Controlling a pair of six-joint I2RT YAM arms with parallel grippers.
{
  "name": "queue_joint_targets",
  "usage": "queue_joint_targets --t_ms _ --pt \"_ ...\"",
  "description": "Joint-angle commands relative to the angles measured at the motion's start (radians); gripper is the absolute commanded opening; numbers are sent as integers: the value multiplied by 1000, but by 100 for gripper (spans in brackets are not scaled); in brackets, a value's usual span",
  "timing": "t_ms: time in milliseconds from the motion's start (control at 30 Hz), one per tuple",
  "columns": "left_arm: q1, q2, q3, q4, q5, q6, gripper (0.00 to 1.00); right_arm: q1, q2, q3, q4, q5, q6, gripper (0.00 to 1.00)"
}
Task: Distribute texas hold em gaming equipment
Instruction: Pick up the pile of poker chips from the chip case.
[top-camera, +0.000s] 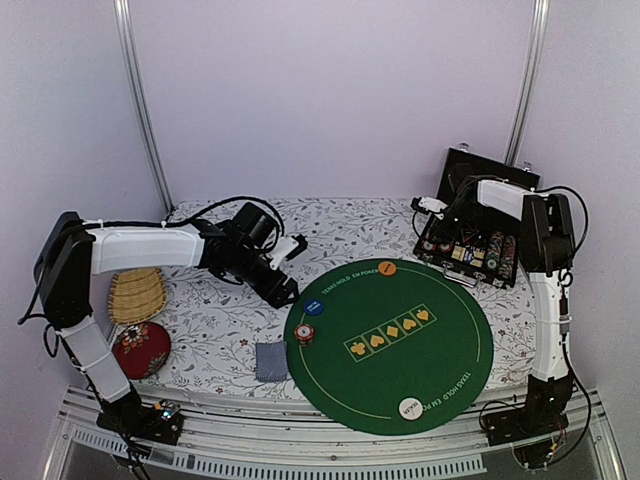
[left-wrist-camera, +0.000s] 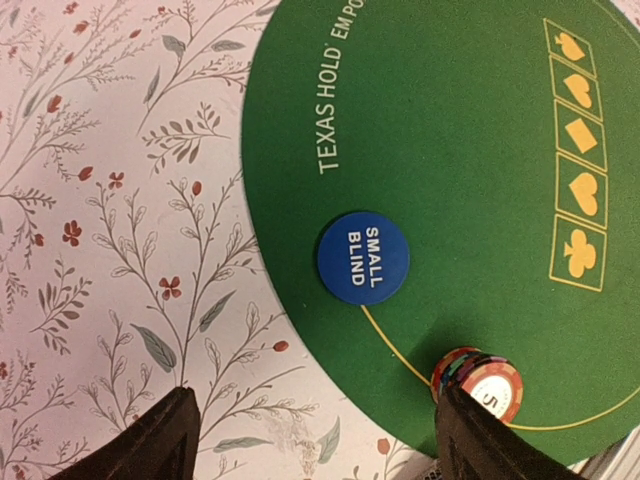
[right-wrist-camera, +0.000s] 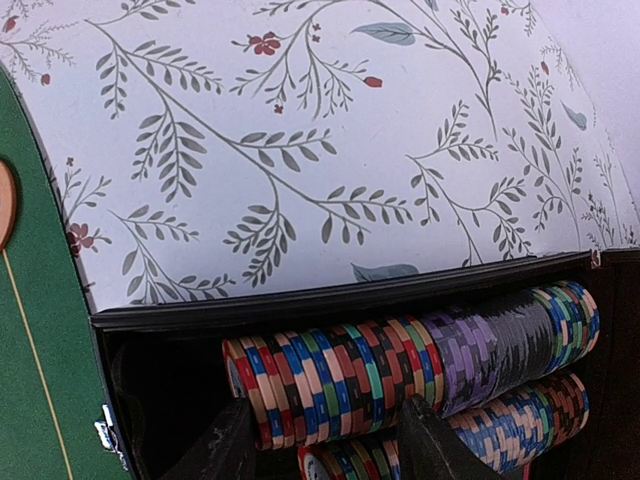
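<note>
Right gripper (right-wrist-camera: 325, 420) is straddling racked poker chips (right-wrist-camera: 400, 365), cannot tell if grasping; left gripper (left-wrist-camera: 315, 420) is hovering released. Uneven pinching could topple chips beside its fingers (right-wrist-camera: 225, 450).

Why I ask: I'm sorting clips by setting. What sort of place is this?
Probably a robot lab booth, not a card room: left arm and right arm bolted at the table's near edge, bare white walls, and a green Texas Hold'em mat on a floral tablecloth beside a chip case.

Bright even light, faint shadows, wrist views slightly soft at edges — perhaps blur
</note>
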Motion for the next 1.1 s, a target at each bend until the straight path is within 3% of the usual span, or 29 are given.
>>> queue_joint_targets --t_ms 0,567,700,1067 --pt "13 16 -2 -10 9 15 83 42 34 -51 -53 -8 -16 49" --pt "14 13 -11 -4 18 15 84 67 22 -69 -61 4 -38 51" --pt "14 12 -13 -1 20 14 83 65 25 -77 -33 27 -31 61" --pt "14 8 -19 -1 19 13 83 58 90 -30 33 150 -11 68"
